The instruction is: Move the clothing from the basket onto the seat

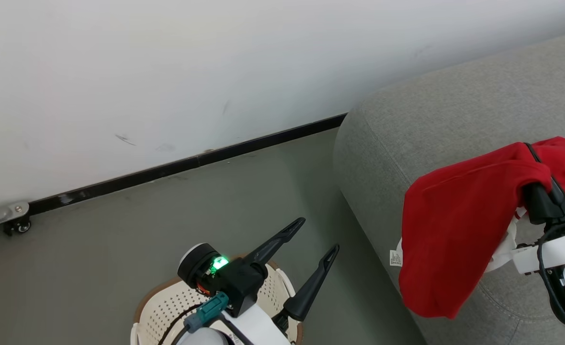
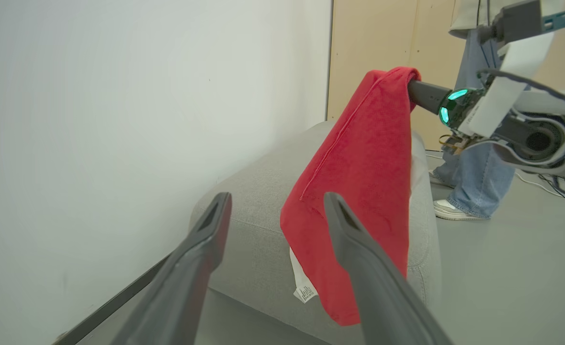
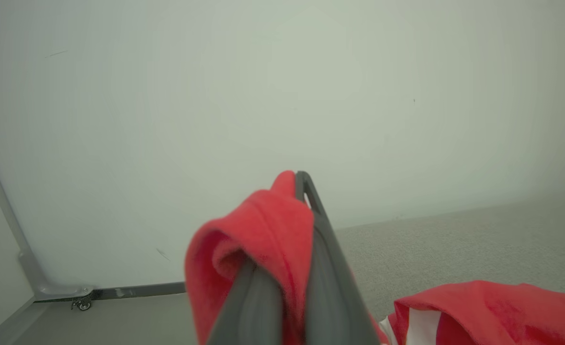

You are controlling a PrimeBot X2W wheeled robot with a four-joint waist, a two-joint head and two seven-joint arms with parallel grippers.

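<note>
red garment (image 1: pixel 455 230) hangs above the edge of the seat (image 1: pixel 455 96), clamped in the right pincer (image 3: pixel 303 184), fingers pressed together on it. a striped garment (image 3: pixel 493 311) lies on the seat. left pincer (image 1: pixel 320 234) hovers beside the seat, over the basket (image 1: pixel 167 306), fingers apart and empty. this looks like the carry step; next, move further over the seat, lower, and let go.

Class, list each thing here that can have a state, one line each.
Left tool: open, empty.
Right tool: shut on the hanging red garment.
Hanging red garment: gripped, draped above the seat.
Striped red garment: lying on the seat.
Basket: upright on the floor.
</note>
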